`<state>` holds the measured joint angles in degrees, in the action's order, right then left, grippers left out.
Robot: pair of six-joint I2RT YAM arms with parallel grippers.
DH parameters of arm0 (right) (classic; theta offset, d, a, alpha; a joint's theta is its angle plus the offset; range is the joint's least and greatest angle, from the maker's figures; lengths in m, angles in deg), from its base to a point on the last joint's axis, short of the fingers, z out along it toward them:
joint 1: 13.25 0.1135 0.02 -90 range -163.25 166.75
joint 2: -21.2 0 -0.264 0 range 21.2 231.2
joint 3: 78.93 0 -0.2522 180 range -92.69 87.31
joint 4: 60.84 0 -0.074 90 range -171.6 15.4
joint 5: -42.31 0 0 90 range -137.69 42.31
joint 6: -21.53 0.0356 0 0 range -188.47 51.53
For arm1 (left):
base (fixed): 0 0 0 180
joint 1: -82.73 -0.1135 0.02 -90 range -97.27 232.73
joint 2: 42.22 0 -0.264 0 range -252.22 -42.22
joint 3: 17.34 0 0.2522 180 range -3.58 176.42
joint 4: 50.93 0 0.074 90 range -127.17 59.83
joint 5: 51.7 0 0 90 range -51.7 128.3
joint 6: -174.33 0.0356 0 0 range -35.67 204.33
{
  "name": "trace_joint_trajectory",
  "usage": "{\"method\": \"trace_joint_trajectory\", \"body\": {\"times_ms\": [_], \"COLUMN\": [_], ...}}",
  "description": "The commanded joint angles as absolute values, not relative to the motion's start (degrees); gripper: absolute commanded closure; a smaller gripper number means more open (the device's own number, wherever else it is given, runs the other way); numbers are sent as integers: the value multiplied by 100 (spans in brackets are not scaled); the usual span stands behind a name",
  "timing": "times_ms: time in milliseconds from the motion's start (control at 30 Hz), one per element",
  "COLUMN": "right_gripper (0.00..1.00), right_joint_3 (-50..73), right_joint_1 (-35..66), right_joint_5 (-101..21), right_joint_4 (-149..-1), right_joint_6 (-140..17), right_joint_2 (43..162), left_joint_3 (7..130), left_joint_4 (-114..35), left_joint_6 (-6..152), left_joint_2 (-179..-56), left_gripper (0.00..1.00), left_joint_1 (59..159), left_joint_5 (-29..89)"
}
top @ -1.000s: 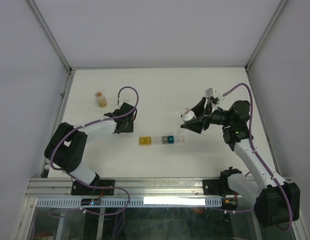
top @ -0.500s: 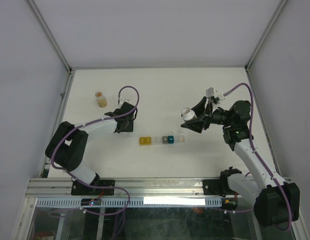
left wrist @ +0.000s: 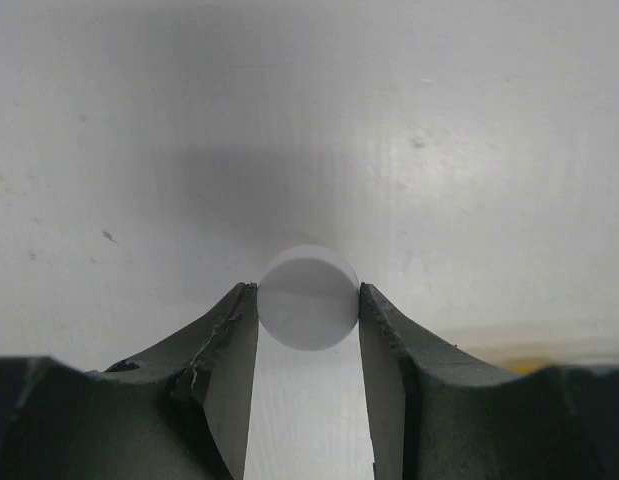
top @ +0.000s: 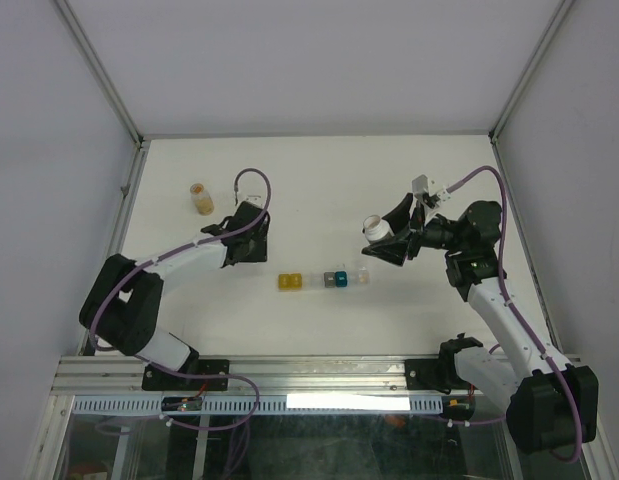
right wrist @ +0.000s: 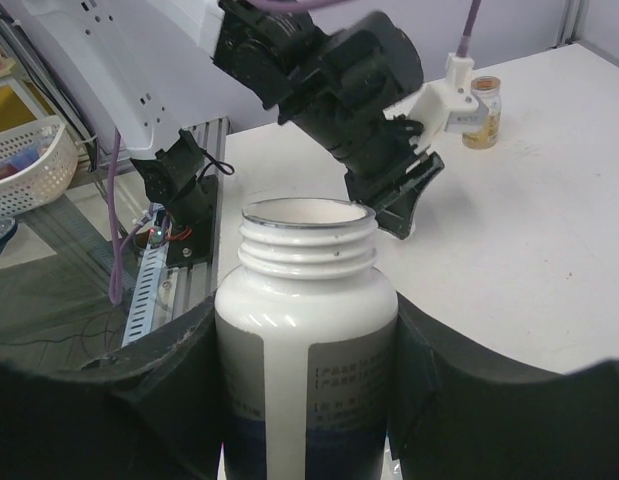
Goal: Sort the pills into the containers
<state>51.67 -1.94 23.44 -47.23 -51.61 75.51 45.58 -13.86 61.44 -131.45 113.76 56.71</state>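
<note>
On the white table (top: 319, 180) the containers (top: 324, 280) lie centrally. Our right gripper (top: 392, 243) clasps an open bottle (right wrist: 307, 330), our left gripper (top: 249, 243) a round cap (left wrist: 308, 297). The containers look light and stiff; we'd pinch their long sides.

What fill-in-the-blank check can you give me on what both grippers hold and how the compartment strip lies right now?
1. The left gripper is shut on a round white plastic ____.
2. The right gripper is shut on an uncapped white plastic ____.
3. The strip of small square plastic compartments lies with its yellow end toward the ____ arm.
4. Besides yellow and grey, its only other coloured compartment is ____.
Missing words: cap; bottle; left; teal.
</note>
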Motion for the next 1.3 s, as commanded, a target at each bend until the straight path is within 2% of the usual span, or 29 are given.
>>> {"method": "trace_joint_trajectory", "body": {"times_ms": [0, 133, 300, 500, 800, 1267], "right_gripper": [100, 100, 100, 100, 100, 100], "right_joint_3": [5053, 4825, 4284, 4085, 4097, 4203], "right_joint_1": [-235, -233, -240, -233, 21, 842], "right_joint_5": [2537, 2739, 2855, 2378, 2022, 1316], "right_joint_4": [-4816, -5971, -8219, -9529, -10127, -10124], "right_joint_6": [-5608, -6862, -8849, -10112, -10764, -10870], "right_joint_2": [7405, 7357, 7356, 7228, 7279, 7498], "left_joint_3": [4431, 3989, 3362, 3306, 3832, 4324], "left_joint_4": [-1844, -2727, -4817, -6437, -6758, -6253], "left_joint_6": [6093, 5886, 5088, 4257, 4246, 4642], "left_joint_2": [-12000, -11101, -10430, -10559, -11086, -11587], "left_gripper": [72, 72, 72, 72, 72, 72], "left_joint_1": [11349, 11350, 11355, 11528, 12065, 12578], "left_joint_5": [4591, 2961, 805, -345, -468, 263]}}
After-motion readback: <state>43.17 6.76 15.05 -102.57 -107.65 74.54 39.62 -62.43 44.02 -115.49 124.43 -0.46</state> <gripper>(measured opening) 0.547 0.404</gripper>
